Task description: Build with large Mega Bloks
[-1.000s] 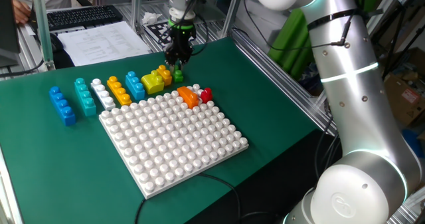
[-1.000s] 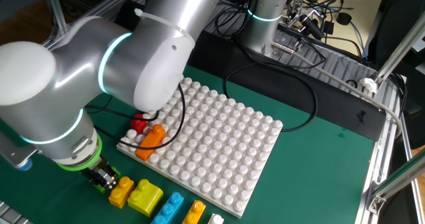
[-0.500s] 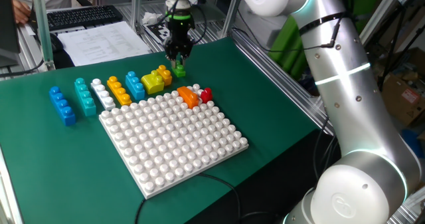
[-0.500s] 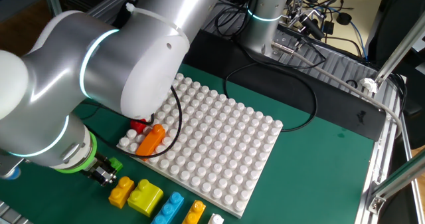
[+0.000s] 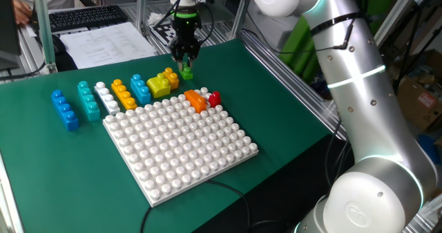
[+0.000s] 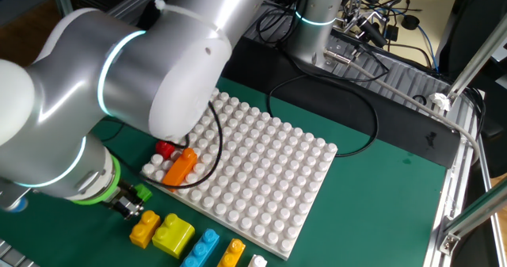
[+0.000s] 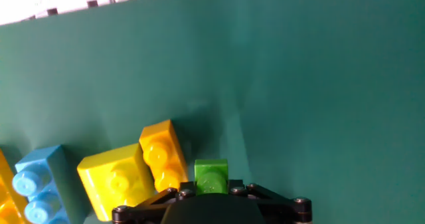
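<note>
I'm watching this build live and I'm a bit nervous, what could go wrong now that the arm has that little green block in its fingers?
The green block is small and pinched only at its top by the gripper, so it may twist or slip.

Its route to the white baseplate probably passes near the orange block; a low carry could knock it.

A tilted block may not seat on the studs.

Green table (image 5: 276, 95) under baseplate (image 5: 179, 143), bricks (image 5: 114, 95)
</note>
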Tool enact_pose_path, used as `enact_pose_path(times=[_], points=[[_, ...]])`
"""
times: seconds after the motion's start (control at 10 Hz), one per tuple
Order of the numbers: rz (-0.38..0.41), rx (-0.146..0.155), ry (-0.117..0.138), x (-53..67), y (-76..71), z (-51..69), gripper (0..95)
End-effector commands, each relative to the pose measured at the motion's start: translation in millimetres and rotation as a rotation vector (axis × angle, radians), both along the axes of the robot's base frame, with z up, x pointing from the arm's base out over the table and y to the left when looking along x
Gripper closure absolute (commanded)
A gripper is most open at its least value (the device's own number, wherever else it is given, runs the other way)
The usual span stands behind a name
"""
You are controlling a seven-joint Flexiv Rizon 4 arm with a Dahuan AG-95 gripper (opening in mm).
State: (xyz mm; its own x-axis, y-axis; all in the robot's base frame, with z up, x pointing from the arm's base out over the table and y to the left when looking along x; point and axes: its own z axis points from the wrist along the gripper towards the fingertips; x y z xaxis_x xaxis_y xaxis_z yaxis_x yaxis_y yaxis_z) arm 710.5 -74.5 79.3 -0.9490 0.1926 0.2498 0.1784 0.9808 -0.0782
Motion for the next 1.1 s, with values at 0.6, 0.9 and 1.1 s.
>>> enact_pose_path(times=[0.6, 0.9, 1.1], points=[[0.007, 0.015, -0.01, -23.0, 1.9, -1.8, 95.0], [0.001, 0.015, -0.01, -24.1, 2.1, -2.8, 95.0], [0.001, 0.012, -0.012, -23.9, 2.3, -3.3, 95.0]])
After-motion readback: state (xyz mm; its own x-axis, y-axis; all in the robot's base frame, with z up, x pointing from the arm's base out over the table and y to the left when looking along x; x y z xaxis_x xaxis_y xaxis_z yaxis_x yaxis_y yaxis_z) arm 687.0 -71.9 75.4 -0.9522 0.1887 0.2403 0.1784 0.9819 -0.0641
